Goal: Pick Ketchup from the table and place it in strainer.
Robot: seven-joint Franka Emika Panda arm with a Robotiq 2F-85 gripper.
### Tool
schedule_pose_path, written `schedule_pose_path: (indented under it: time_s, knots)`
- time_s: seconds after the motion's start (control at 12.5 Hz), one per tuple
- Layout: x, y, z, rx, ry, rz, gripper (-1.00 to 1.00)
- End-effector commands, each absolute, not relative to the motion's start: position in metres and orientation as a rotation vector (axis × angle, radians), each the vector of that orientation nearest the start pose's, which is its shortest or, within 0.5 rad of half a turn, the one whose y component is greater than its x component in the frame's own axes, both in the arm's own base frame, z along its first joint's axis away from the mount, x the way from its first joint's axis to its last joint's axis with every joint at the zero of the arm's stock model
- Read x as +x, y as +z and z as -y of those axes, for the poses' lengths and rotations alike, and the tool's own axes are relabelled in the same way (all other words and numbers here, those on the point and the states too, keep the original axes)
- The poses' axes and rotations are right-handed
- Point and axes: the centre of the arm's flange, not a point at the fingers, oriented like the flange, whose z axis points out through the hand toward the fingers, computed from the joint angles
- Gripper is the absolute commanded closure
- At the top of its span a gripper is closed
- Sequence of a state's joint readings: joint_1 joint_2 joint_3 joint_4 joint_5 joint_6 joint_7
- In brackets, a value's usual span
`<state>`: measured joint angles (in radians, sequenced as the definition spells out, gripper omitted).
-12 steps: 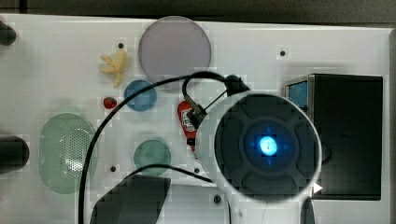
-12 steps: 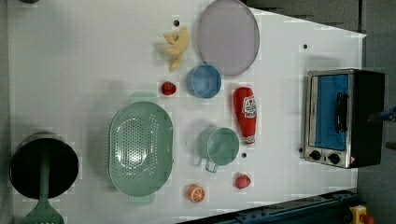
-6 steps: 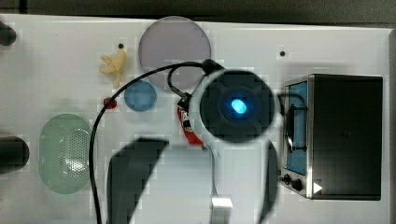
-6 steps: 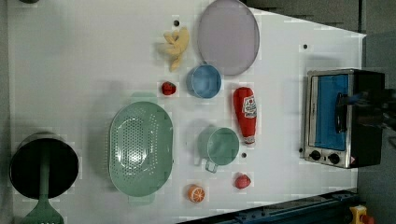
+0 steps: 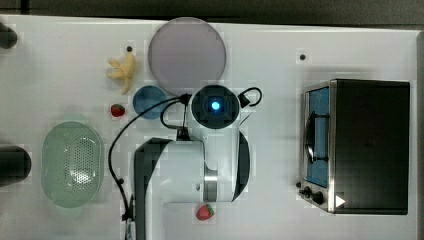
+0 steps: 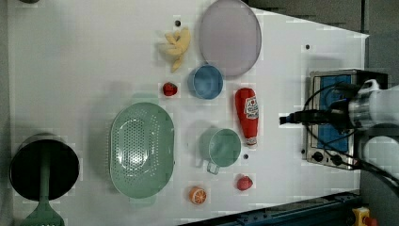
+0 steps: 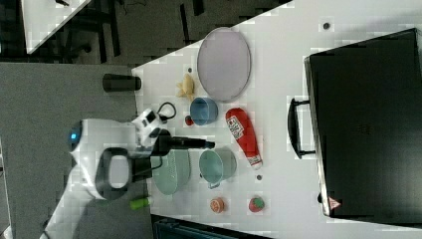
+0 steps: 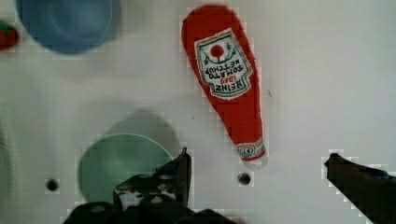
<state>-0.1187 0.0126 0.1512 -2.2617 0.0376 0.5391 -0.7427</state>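
Pincer hangs wide open and empty above the Ketchup, which lies flat on the surface to the right of blue bowl and green cup, cap end nearest the fingertips, long axis crossing the gap.

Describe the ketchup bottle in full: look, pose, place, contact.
The Ketchup is a red squeeze bottle, seemingly plastic, with a white printed label and a white cap band at its narrow end. It lies flat on the white table, untouched. In the left view it sits right of the blue bowl, its cap end beside the teal cup, apart from both. In the wrist view the open gripper straddles the space just past its cap, not yet around it.
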Motion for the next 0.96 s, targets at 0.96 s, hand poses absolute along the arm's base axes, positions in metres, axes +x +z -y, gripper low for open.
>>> schedule_pose_path:
  time_s: [0.96]
  knots:
    - [0.494, 0.190, -0.014, -3.073, 0.055, 0.395, -1.00]
